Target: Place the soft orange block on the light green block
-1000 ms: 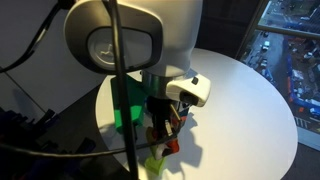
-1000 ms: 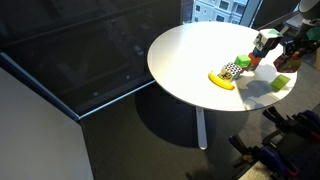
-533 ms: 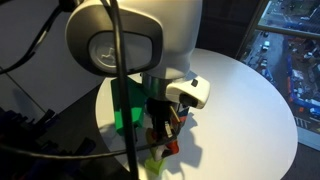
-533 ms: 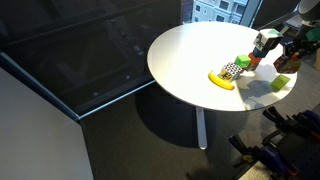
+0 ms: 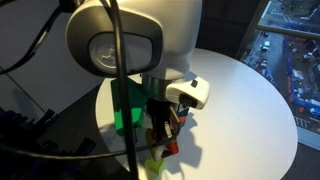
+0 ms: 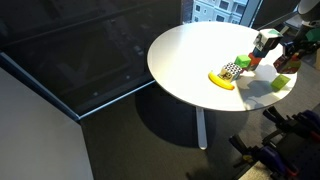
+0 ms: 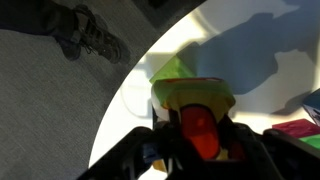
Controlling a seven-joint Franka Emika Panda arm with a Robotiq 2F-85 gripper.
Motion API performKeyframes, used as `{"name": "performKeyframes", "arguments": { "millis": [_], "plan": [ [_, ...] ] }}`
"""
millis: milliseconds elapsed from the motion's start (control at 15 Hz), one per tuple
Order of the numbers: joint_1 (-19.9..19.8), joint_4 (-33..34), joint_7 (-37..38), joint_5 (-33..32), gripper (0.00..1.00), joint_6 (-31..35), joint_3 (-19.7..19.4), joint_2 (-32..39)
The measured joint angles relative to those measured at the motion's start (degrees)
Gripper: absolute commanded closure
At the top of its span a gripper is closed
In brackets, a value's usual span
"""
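The arm's white housing fills the foreground; beneath it the end effector clamps the orange block above the lime block on the white tabletop.

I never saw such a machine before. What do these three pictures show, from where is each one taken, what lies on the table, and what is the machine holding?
This is one robot arm with a two-finger gripper at its end. Two pictures are exterior views, from cameras outside the robot: close to the arm, and far off, showing the whole round white table. The third comes from a camera on the wrist, looking past the gripper. On the table lie a banana, a checkered cube, a green block and the light green block. The gripper is shut on the soft orange block with a red circle.
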Motion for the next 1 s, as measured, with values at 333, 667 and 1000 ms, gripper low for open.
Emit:
{"name": "performKeyframes", "arguments": {
  "millis": [333,667,1000],
  "plan": [
    [0.0,-0.2,0.0,0.0,0.87,0.0,-0.01,0.2],
    [0.0,-0.83,0.0,0.0,0.87,0.0,-0.53,0.2],
    [-0.07,-1.95,-0.17,0.0,0.87,0.34,-0.91,0.31]
  ]
}}
